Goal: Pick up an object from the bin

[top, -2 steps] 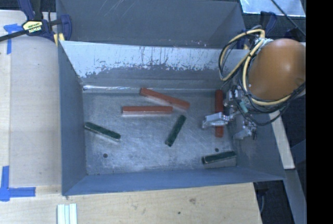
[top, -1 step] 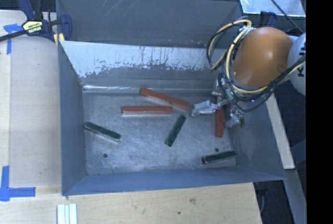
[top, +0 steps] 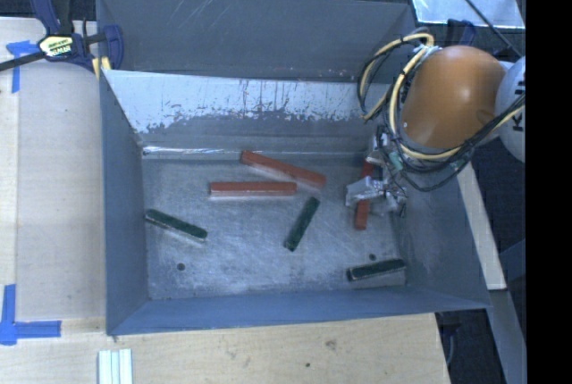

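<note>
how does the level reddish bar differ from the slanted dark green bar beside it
The reddish bar is red-brown and lies level across the view; the green bar is dark and slants steeply. The reddish bar looks longer than the green bar. Both are slim, straight, lying flat on the bin floor.

Half-hidden red stick [top: 360,218] under end effector [top: 372,193]

Single camera, high over the bin [top: 268,318], set toward its near edge, tilted down onto the far wall. Near enough that the bin spans the frame, all four corners in. Arm [top: 447,96] enters over the right edge.
</note>
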Motion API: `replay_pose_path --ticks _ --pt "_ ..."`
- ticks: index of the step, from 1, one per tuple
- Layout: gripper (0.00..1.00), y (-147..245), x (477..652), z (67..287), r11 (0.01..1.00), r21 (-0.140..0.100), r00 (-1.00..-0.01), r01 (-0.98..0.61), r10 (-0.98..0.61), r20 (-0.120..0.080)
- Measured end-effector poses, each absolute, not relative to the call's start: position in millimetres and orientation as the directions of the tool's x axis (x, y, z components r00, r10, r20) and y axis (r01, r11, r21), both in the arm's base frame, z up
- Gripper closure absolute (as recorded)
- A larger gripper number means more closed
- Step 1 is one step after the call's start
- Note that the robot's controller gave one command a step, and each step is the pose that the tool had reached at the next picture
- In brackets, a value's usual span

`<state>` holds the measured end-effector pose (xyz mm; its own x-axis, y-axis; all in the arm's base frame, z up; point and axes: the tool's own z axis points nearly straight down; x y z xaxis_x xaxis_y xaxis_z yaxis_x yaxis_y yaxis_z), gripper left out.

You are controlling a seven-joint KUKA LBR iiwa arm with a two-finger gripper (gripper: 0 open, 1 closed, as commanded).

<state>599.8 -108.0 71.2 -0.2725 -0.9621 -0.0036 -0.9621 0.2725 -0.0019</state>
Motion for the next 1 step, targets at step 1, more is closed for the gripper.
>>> replay_pose_path --ticks 1 --pt "1.0 -94.9 618.2 241.2 0.272 -0.011 -0.272 -0.962 -0.962 -0.003"
